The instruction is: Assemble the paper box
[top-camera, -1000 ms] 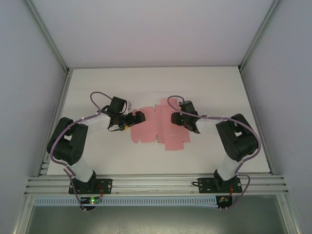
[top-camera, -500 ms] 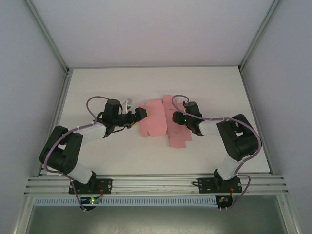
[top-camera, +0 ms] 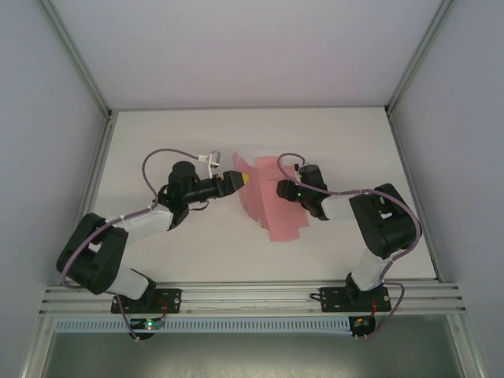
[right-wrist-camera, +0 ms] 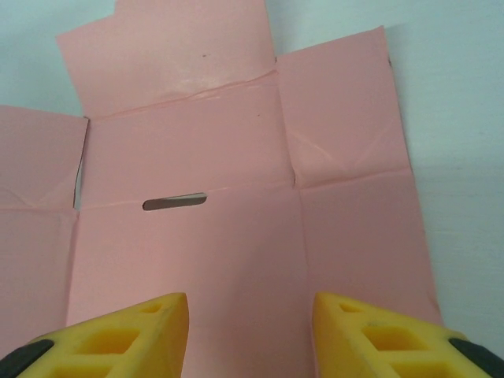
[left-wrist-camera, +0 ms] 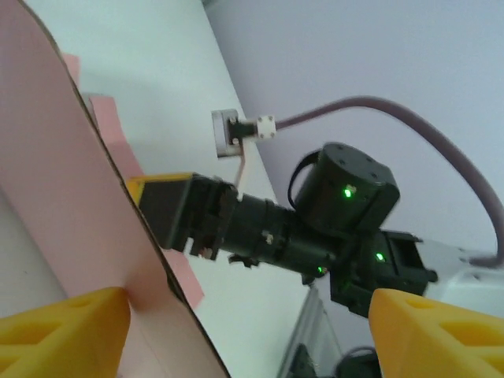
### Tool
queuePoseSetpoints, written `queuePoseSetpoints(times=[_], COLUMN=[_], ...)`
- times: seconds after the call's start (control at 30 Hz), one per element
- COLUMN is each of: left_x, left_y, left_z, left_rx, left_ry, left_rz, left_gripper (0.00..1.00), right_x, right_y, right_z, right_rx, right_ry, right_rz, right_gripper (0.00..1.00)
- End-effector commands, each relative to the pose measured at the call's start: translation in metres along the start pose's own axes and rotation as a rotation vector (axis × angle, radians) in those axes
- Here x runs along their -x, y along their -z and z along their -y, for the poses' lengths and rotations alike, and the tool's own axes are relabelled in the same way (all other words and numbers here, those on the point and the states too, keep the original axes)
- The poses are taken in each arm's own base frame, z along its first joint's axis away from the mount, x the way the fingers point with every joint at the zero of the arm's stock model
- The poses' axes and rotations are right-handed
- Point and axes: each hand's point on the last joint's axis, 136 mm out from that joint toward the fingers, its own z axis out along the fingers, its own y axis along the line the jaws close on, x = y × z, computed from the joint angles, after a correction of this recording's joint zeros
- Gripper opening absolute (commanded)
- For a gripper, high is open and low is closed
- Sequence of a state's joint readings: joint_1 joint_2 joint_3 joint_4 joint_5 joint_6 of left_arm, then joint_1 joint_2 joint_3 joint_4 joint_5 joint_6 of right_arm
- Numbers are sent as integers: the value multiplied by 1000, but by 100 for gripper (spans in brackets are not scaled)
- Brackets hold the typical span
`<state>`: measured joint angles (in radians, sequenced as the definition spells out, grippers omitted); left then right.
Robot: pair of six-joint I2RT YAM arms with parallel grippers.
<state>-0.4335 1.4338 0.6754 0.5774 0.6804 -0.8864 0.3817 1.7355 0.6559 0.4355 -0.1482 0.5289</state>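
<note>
Paper box (top-camera: 277, 220): a flat pink die-cut sheet is lying mid-bench between the arms, its left part tilting up.
Right gripper (top-camera: 282, 189): is pointing down over the sheet, jaws partly apart and gripping nothing.
Left gripper (top-camera: 239, 180): is reaching in sideways with jaws wide apart, the raised card edge between them, one yellow finger (left-wrist-camera: 67, 327) touching it.
Bench (top-camera: 339, 142): a white surface is carrying the sheet.
</note>
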Motion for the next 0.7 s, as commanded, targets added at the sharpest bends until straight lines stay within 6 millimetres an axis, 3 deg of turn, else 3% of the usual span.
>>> queuePoseSetpoints(times=[0.0,0.13,0.33,0.5,0.67], left_x=[-10,-17,-26,-23,-20], left_y=[16,24,9,1,0], left_z=[-48,-64,-73,-76,-73], left_rx=[387,475,435,427,430], left_ry=[-61,-40,5,-4,-49], left_rz=[-31,-52,-93,-96,-115], left_gripper=[78,79,73,49,13], right_x=[-91,-93,-94,-92,-72], right_y=[4,2,-1,0,7], right_z=[44,44,38,35,18], right_rx=[-131,-129,-98,-89,-30], right_ry=[-87,-84,-80,-65,-31], right_rz=[-294,-303,-301,-290,-237], right_gripper=[48,49,48,48,49])
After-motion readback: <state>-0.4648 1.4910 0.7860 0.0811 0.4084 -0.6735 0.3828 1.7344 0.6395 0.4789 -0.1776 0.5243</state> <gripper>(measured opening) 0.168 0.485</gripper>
